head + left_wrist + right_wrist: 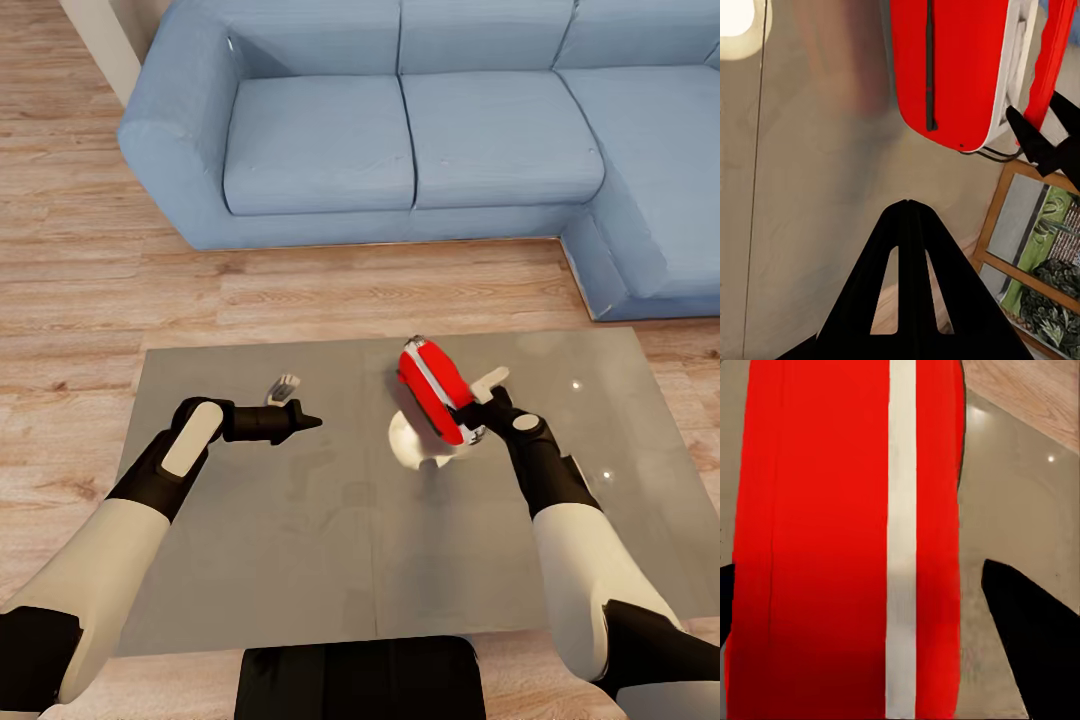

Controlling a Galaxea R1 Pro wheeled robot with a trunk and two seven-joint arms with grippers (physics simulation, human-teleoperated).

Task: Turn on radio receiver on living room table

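Two arms: over the glossy grey surface (250, 560).
Left gripper (308, 422): fingers (907, 285) pressed together, grasping nothing.
Right gripper (478, 408): fingers (1035, 637) clamped around the radio receiver (434, 389) (red, white band, no readable writing), tilted above the surface.
Room: wooden floor (90, 250), blue sofa (400, 130) beyond.

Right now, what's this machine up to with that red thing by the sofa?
The robot stands at a low grey table in front of a light-blue sofa. Its right gripper holds a small red radio receiver with a white band, tilted up over the tabletop, one finger on each side of it. The left gripper hovers over the table beside it with its fingers closed and holding nothing, its tip pointing towards the radio.
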